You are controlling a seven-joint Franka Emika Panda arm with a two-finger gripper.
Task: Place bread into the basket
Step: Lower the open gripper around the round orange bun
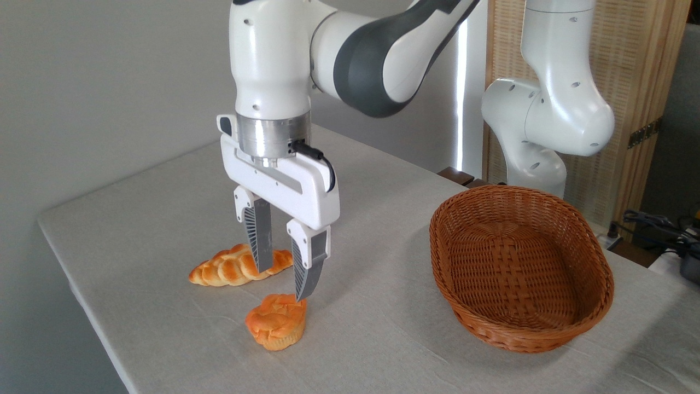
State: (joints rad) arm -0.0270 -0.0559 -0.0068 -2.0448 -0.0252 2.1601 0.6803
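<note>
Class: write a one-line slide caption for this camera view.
Open gripper above the bun; basket empty.

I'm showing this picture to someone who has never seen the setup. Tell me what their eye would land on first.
First the white arm's open gripper, hanging in the middle just above the small round bun near the table's front edge, one fingertip right at its top. Next the big empty wicker basket on the right. Then the braided loaf lying behind the gripper's fingers.
</note>
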